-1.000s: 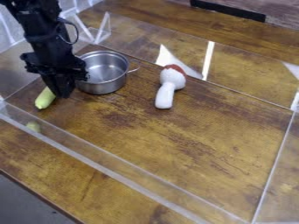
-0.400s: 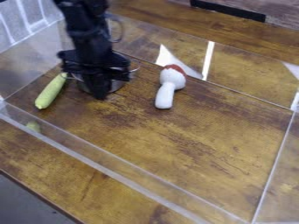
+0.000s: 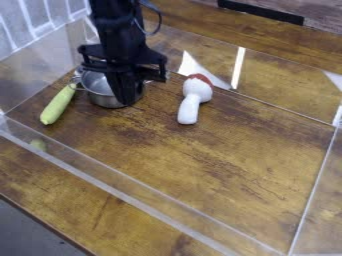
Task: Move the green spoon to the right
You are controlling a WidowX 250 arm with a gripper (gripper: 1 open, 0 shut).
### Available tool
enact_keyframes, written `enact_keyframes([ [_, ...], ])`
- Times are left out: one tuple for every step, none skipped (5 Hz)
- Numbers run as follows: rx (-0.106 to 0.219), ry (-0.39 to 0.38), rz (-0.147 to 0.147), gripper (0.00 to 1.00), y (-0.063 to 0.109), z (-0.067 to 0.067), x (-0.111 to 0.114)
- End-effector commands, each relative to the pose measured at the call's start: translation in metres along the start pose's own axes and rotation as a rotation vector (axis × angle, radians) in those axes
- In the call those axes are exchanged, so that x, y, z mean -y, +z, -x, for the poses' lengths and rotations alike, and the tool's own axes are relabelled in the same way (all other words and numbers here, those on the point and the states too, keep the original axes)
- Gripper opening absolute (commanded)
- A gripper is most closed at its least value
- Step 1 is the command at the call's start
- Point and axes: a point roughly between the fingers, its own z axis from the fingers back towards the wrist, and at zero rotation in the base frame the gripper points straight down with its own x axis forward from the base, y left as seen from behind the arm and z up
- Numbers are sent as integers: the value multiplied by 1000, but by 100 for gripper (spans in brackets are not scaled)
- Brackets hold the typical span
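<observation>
smooth, tapered yellow-green spoon (image 3: 58, 104) lying near the wooden surface's (image 3: 201, 170) left edge, long axis slanting, upper end pointing toward shiny round steel pot (image 3: 107, 90); black gripper (image 3: 126, 84) hovering over pot, closed

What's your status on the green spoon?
Gripper shut, above the steel pot. Green spoon not held, on the table left of the pot. Pot and white item lie to its right, possibly in the way.
</observation>
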Motion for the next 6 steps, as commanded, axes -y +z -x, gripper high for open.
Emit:
enact_keyframes([
  [89,120,-36,100,38,-15,-23],
  [88,174,-68,100,41,-12,-53],
  [83,227,-108,100,32,-5,-85],
  [68,278,-135,100,16,1,-104],
  [42,332,-152,100,-9,6,-107],
  [27,385,-162,100,-32,9,-106],
])
